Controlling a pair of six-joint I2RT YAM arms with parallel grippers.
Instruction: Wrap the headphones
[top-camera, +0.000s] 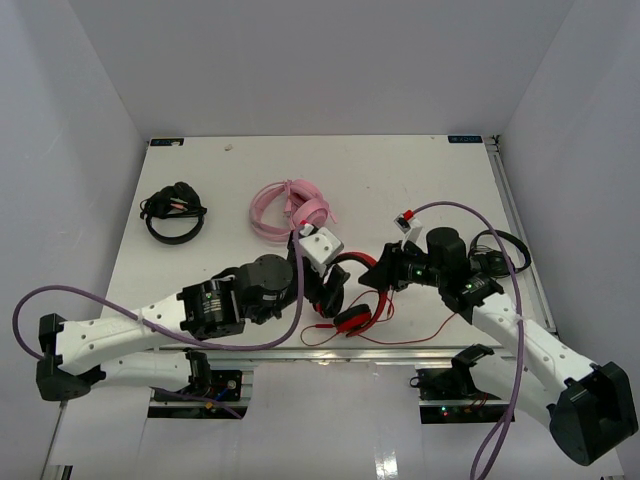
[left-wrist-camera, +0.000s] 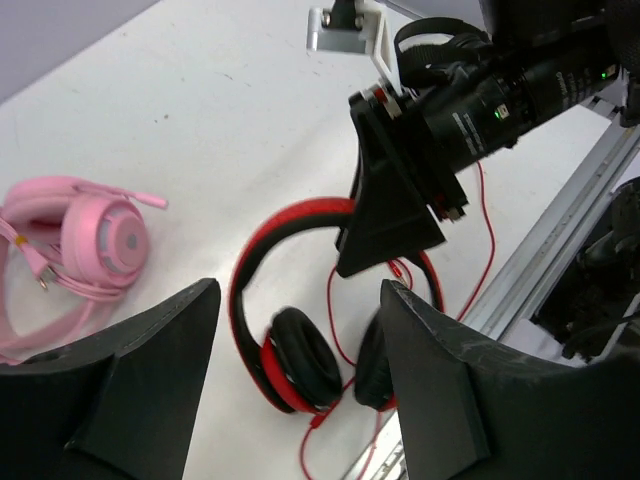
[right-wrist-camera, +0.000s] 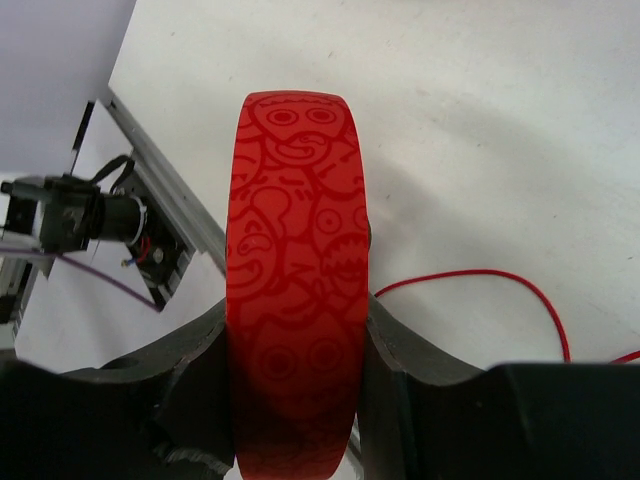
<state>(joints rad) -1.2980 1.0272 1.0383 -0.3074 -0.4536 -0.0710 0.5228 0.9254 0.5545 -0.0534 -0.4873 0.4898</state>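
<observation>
Red headphones (right-wrist-camera: 295, 250): the headband is clamped between the fingers of your right gripper (right-wrist-camera: 295, 345), and the cups hang in the air just beneath it. The cable (right-wrist-camera: 480, 271) lies slack on the surface beside that gripper, with none wound on the band. Your left gripper (left-wrist-camera: 297, 292) hovers over the cups, spread wide and empty. Step, as judged: hold secured, winding not begun. Next move calls for your left fingers to close on the headband beside the right gripper, which then lets go. Pink headphones (left-wrist-camera: 90, 240) lie well off to one side of the left gripper.
</observation>
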